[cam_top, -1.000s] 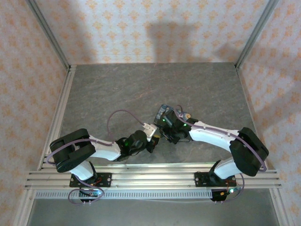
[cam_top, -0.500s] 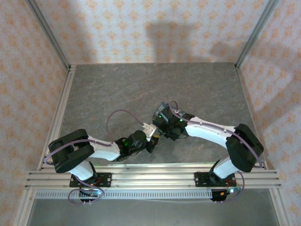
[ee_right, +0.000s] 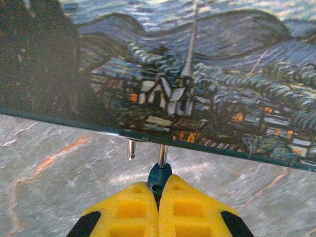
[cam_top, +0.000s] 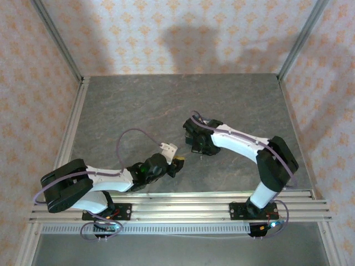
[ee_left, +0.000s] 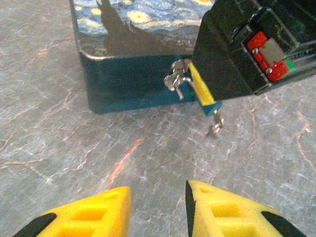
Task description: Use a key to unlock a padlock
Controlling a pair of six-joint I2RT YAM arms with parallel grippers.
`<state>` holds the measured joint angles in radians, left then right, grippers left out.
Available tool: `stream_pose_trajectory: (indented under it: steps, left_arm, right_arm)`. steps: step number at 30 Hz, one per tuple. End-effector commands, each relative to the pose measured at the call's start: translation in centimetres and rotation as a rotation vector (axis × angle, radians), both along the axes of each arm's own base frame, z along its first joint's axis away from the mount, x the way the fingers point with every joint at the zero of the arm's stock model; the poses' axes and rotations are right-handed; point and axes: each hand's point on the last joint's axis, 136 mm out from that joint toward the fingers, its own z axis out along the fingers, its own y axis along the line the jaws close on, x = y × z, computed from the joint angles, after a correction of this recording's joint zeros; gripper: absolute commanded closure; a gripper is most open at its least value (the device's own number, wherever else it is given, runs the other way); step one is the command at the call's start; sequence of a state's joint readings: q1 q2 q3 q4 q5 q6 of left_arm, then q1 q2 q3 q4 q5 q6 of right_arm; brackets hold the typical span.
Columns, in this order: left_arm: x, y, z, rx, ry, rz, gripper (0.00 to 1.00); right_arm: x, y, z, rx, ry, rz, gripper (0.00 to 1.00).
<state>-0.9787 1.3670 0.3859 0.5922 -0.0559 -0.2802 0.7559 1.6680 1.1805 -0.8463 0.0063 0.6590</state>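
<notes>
padlock [ee_right: 159,176] in r gripper [ee_right: 159,193] at box [ee_right: 207,94] front; l gripper [ee_left: 158,203] before box.

Walled at 9, 12 and 3 o'clock with peach panels dotted with orange motifs [cam_top: 111,33]. Floored by a grey, veined stone-look worktop [cam_top: 166,105]. Edged at 6 o'clock with silver aluminium rails [cam_top: 183,208].

Lab test cell, aluminium frame [cam_top: 177,206], wallpapered panels [cam_top: 183,33], stone-look tabletop [cam_top: 138,105]

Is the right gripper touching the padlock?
Touching. The right wrist view shows the right gripper shut on the padlock, both yellow pads pressed against its small teal body with no gap.
</notes>
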Motion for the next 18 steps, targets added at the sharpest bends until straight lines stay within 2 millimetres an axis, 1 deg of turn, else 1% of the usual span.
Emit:
stream_pose_trajectory:
  steps: [1, 5, 8, 11, 13, 16, 18]
  left_arm:
    - [0.4, 2.1, -0.9, 0.058, 0.010, 0.074, 0.66]
    - [0.5, 3.3, -0.8, 0.069, 0.018, 0.128, 0.65]
    - [0.6, 4.7, -0.7, 0.072, 0.018, 0.186, 0.65]
    - [0.6, 6.6, -0.7, 0.083, 0.012, 0.263, 0.65]
    - [0.5, 8.3, -0.7, 0.092, 0.005, 0.323, 0.64]
    - [0.0, 10.6, -0.5, 0.089, -0.010, 0.392, 0.64]
    - [-0.4, 12.2, -0.2, 0.083, -0.020, 0.435, 0.63]
  right_arm:
    - [1.4, -1.7, 0.8, -0.169, -0.024, 0.133, 1.00]
    - [3.2, 0.7, 1.4, -0.181, -0.053, 0.237, 1.00]
    - [4.2, 3.2, 1.6, -0.207, -0.065, 0.339, 1.00]
    - [4.9, 5.8, 1.3, -0.220, -0.068, 0.435, 1.00]
    - [5.2, 7.7, 0.9, -0.219, -0.067, 0.493, 1.00]
    - [5.3, 10.5, 0.5, -0.199, -0.068, 0.563, 1.00]
    - [5.1, 12.7, 0.2, -0.183, -0.070, 0.618, 1.00]
